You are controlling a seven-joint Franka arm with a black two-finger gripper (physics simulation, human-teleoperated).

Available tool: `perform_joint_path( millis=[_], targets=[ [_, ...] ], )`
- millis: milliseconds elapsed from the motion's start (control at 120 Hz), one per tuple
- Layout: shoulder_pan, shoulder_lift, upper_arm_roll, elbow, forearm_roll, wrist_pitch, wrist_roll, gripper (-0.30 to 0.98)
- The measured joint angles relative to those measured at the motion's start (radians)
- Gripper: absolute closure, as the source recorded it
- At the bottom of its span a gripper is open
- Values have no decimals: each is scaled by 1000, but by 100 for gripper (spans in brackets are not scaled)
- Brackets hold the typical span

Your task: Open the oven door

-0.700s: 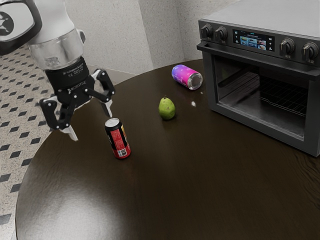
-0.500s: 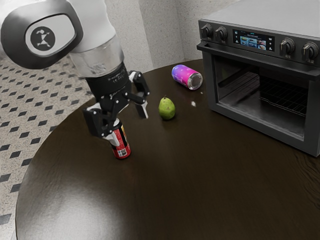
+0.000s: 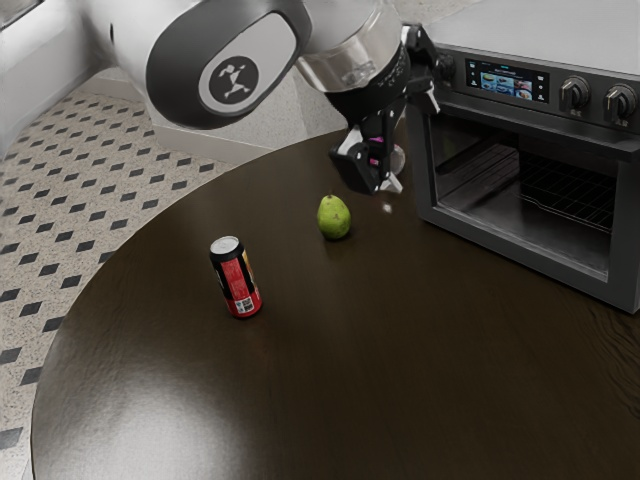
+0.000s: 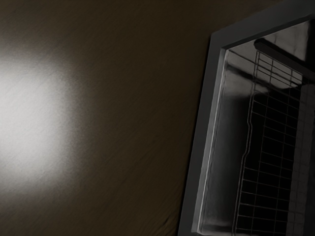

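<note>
At the exterior view's left, a red-and-black can stands upright; right and farther, a pear; then a pink can behind the gripper, fingers released (well apart); far right, the closed oven door

A dark brown wooden surface, its fine grain running aslant, meets the lower frame of an oven door; a broad white glare lies on the wood, well apart from the oven, and fades softly at its margin; the door's dark grey frame turns a corner around the window, a thin paler line tracing its inner edge; behind the frame, a wire rack spreads its grid across a mostly black interior, its edge wire slightly kinked; a dark bar with a rounded end slants across part of the rack, near pale grey patches
</note>
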Motion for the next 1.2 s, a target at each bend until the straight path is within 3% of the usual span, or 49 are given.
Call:
perform_joint_path(
  millis=[383,792,1200],
  targets=[
    [0,95,-7,0,33,168,13,0],
    [63,281,-7,171,32,264,117,0],
    [103,340,-8,189,31,337,245,0]
  ],
)
